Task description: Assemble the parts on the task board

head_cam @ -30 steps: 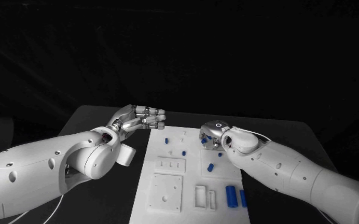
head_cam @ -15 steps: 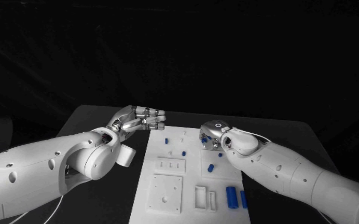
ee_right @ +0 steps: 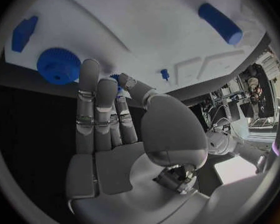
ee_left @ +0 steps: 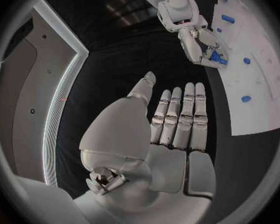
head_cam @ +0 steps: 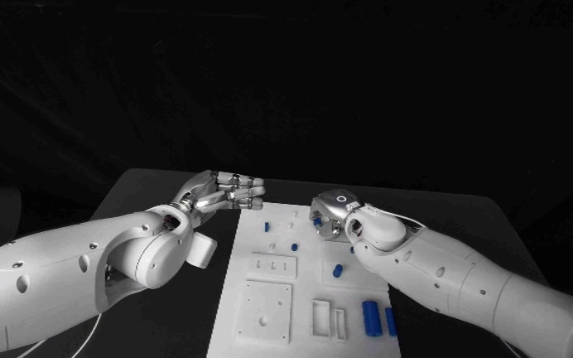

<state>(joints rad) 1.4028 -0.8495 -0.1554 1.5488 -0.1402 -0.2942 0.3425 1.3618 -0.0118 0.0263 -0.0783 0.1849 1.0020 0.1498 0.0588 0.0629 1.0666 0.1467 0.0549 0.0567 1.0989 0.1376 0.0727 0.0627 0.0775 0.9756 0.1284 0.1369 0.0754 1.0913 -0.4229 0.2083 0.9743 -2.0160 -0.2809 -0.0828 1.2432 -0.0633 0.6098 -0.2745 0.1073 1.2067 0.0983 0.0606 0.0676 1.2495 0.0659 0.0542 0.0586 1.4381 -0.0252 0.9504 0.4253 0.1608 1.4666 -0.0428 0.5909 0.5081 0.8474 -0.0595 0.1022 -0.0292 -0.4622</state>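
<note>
The right hand is sitting a little farther toward the far left over the white board than a second ago, now above the board's far edge. In the right wrist view its fingers are curled toward the thumb, with a small blue piece pinched between thumb tip and fingertips, just beside a blue gear on the board. The left hand is hovering in the same place off the board's far left corner, fingers straight, holding nothing. Blue pegs are lying scattered over the board, two larger blue cylinders near its close right corner. The right forearm is covering part of the board's right side.
</note>
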